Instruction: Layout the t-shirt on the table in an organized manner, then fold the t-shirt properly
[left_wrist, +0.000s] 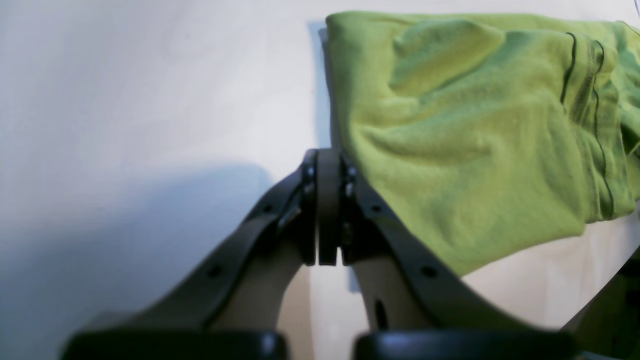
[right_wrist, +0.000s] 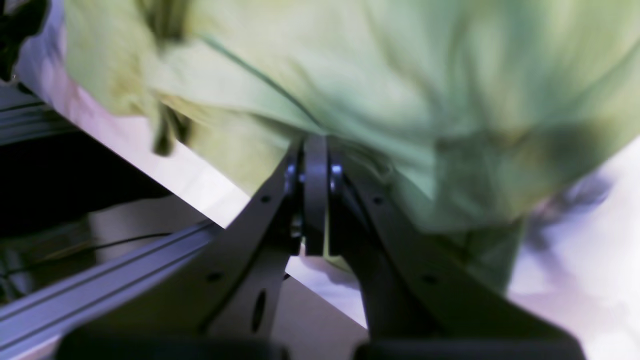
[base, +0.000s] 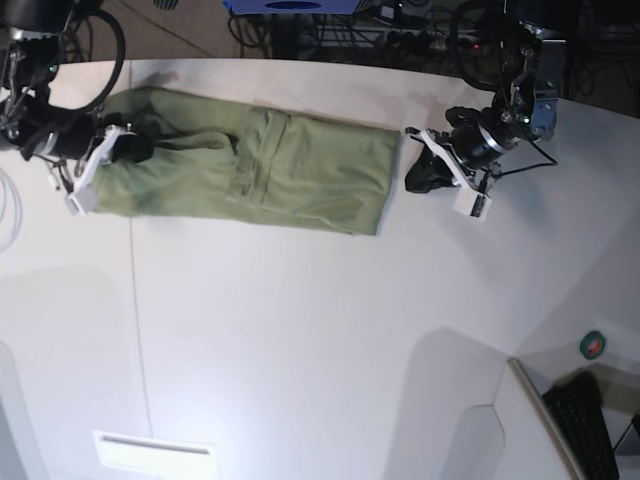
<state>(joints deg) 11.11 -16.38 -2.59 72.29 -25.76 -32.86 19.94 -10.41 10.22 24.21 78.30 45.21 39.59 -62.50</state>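
The olive-green t-shirt (base: 260, 170) lies as a long strip across the far part of the white table (base: 300, 330). My right gripper (base: 140, 148) is at the shirt's left end in the base view. In the blurred right wrist view its tips (right_wrist: 315, 150) are shut with bunched cloth (right_wrist: 380, 80) around them, near the table's edge. My left gripper (base: 412, 178) sits just off the shirt's right end. In the left wrist view it (left_wrist: 328, 160) is shut and empty, with the shirt's edge (left_wrist: 450, 140) lying right beside it on the table (left_wrist: 150, 100).
A thin dark seam line (base: 135, 320) runs down the table's left part. A metal frame rail (right_wrist: 100, 280) shows below the table edge. A green tape roll (base: 594, 346) and a black keyboard (base: 590, 425) lie at the lower right. Cables crowd the far edge (base: 330, 30).
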